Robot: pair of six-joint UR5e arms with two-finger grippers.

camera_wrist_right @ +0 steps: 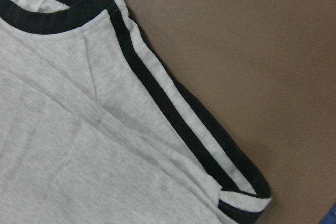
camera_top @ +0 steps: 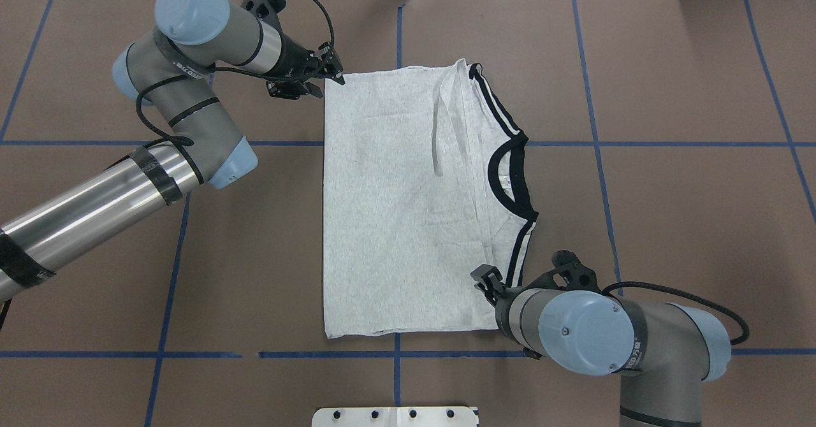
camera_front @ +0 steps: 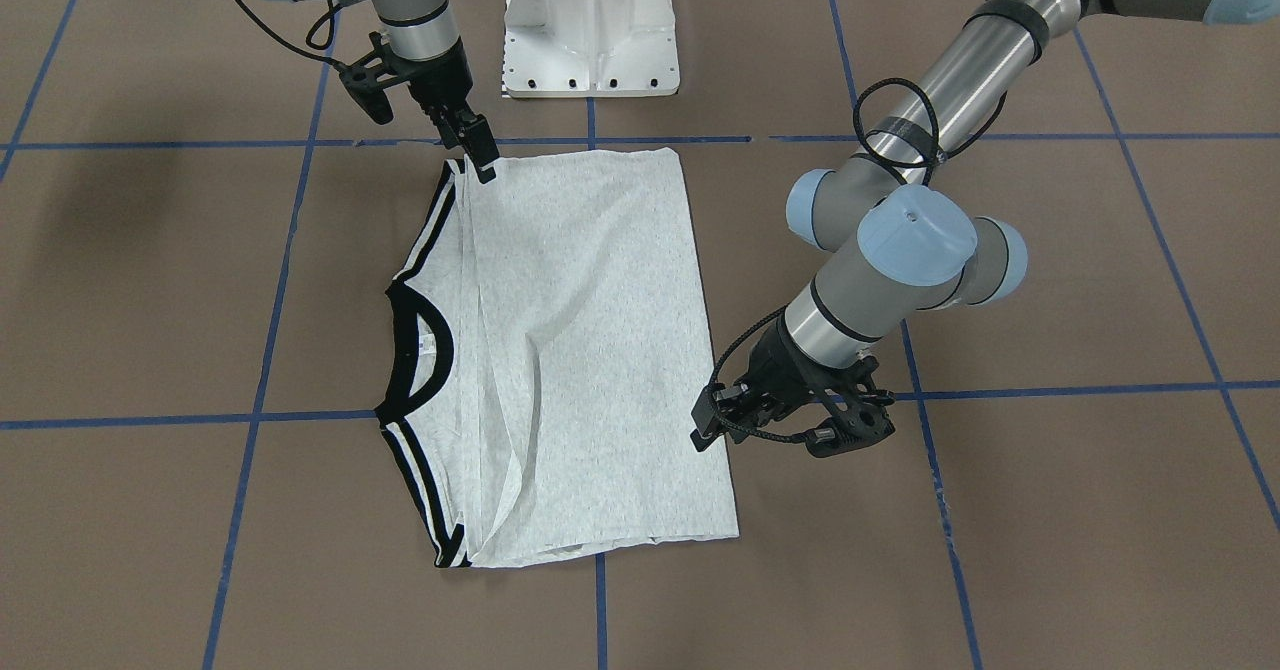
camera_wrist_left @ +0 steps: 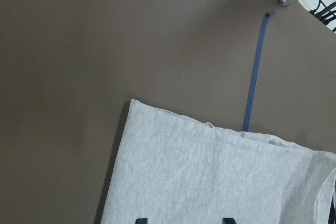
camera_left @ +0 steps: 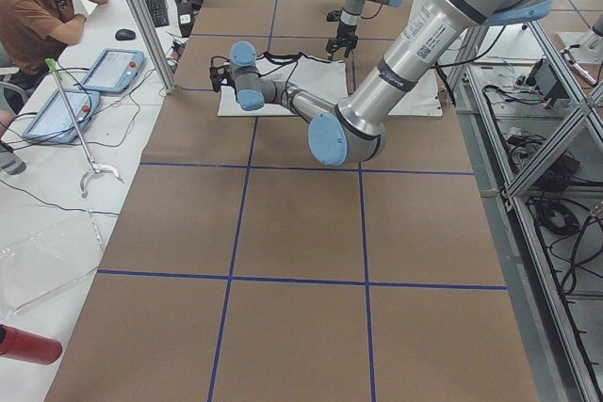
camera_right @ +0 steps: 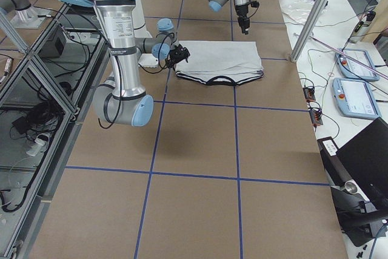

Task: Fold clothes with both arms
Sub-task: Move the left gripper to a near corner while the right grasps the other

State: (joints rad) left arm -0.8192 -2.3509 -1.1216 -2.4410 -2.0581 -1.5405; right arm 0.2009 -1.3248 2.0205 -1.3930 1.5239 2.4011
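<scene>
Found the light heather-grey T-shirt with black neckband (camera_top: 395,210) lying flat at the middle of the brown table (camera_top: 669,223), sleeves tucked in, collar to the right. Noted the left black gripper (camera_top: 331,81) unclenched over the far left hem corner and the right black gripper (camera_front: 484,158) at the near striped shoulder, also open. Judged them set at opposite corners for the next fold.

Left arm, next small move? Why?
Probably lower the left gripper onto the far hem corner of the T-shirt and close. The wrist view shows its fingertips apart over the grey fabric just inside that corner, and the T-shirt lies flat, sides folded in, not lifted anywhere.
</scene>
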